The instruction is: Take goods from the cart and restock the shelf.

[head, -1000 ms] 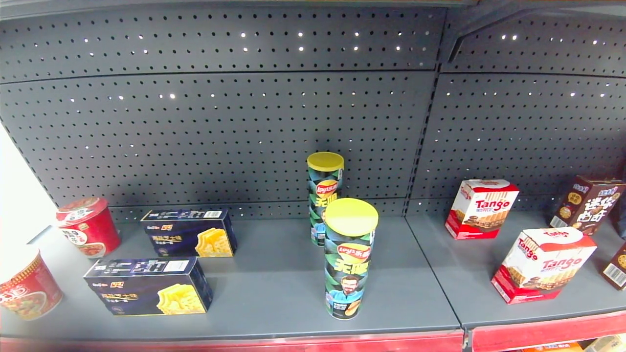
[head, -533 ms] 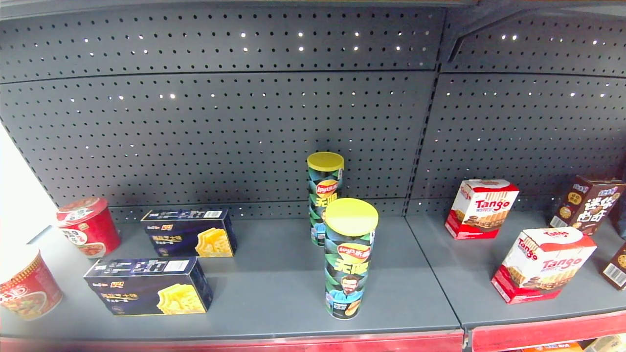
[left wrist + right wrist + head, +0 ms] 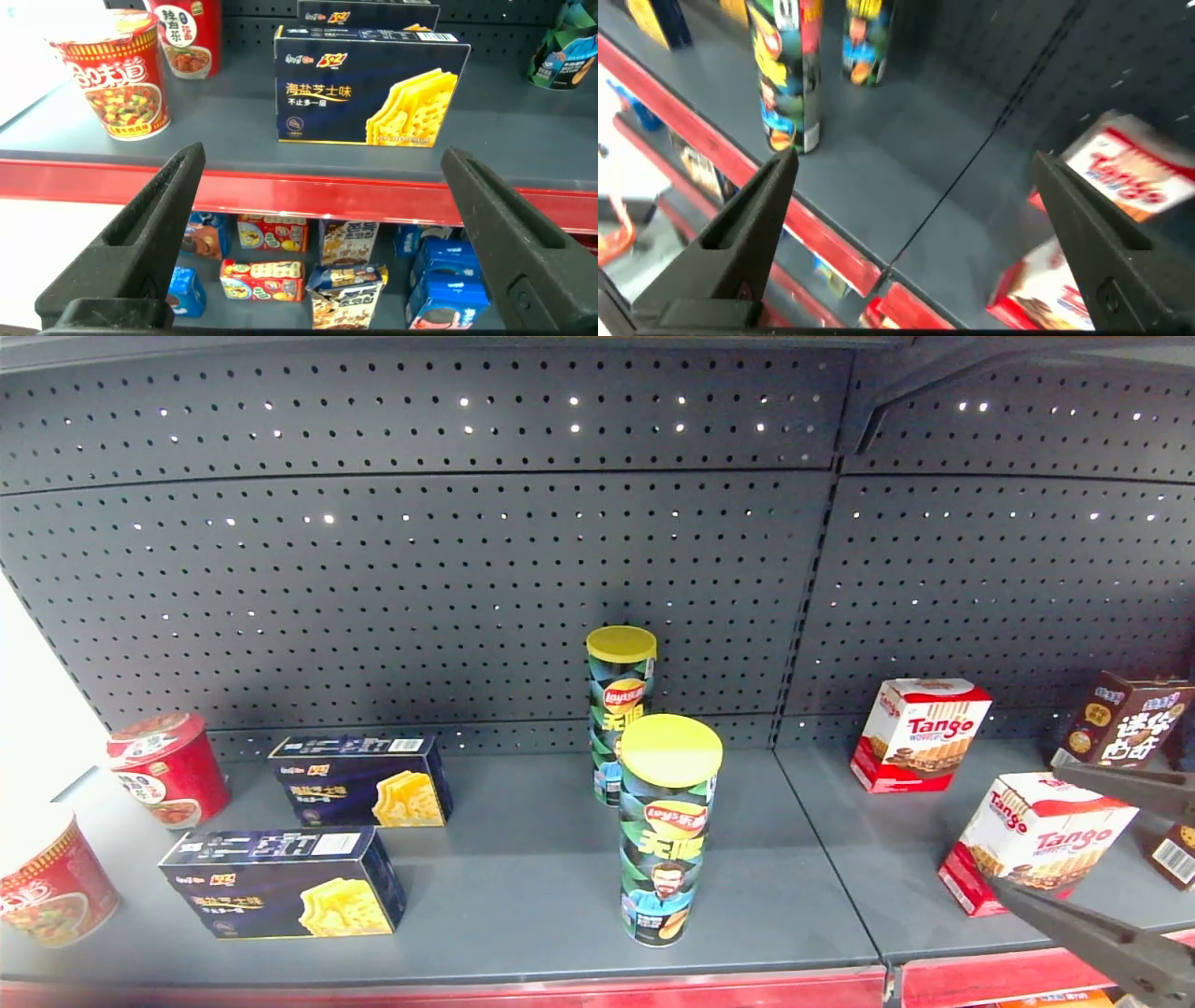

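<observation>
Bare shelf (image 3: 523,887) between boxes (image 3: 285,882) and cans (image 3: 667,831)

Head camera looks forward and down over the shelf (image 3: 523,896) from mid-range. Left wrist sits low, close at the shelf's front lip, sharing the blue box (image 3: 285,882) (image 3: 369,89). Right wrist tilts down, sharing the front chip can (image 3: 667,831) (image 3: 789,75).

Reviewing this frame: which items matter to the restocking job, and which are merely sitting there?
Job: shelf; front wafer box; right hand, open and empty; left hand, open and empty.
Just there: chip cans; cracker boxes; noodle cups; back wafer box.
</observation>
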Controlling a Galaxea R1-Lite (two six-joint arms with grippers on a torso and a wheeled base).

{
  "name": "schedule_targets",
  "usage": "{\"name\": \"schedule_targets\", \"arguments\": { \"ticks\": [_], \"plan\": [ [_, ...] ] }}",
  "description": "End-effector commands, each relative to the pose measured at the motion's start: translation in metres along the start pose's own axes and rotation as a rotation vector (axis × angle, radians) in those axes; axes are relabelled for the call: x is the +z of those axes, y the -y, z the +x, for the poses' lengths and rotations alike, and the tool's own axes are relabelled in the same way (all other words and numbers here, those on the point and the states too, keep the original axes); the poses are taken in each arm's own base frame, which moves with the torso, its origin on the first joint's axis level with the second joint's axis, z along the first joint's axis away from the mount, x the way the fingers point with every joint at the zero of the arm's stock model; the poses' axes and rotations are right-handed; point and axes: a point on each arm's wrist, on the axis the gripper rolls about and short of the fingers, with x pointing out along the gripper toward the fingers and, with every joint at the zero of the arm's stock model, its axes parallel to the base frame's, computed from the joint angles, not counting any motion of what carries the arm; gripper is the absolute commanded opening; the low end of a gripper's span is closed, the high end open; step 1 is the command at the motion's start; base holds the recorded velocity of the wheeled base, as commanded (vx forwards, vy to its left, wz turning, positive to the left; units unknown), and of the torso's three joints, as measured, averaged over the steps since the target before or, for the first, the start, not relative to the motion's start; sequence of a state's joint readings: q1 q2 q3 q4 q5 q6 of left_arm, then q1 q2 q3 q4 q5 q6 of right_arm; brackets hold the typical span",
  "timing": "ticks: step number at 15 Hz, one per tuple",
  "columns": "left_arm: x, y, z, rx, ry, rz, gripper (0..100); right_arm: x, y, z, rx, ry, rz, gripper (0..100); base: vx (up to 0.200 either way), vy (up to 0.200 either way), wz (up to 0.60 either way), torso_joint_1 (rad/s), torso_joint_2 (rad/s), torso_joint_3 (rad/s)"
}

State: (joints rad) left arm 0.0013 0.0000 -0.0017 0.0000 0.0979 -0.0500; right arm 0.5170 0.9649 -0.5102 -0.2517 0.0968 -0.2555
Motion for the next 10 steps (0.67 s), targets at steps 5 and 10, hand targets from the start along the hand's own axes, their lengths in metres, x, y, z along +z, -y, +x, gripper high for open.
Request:
{"name": "schedule_targets", "arguments": {
  "ticks": [5,10],
  "plan": [
    [0.0,0.0,0.0,0.001,-0.002,0.0,100,-0.013,-0.003,0.066,-0.103,-0.107,0.036,100,0.0,0.0,0.0,0.0,0.0,0.0],
    [0.0,0.0,0.0,0.001,-0.002,0.0,100,-0.028,-0.008,0.101,-0.183,-0.214,0.178,100,0.0,0.0,0.0,0.0,0.0,0.0]
  ]
}}
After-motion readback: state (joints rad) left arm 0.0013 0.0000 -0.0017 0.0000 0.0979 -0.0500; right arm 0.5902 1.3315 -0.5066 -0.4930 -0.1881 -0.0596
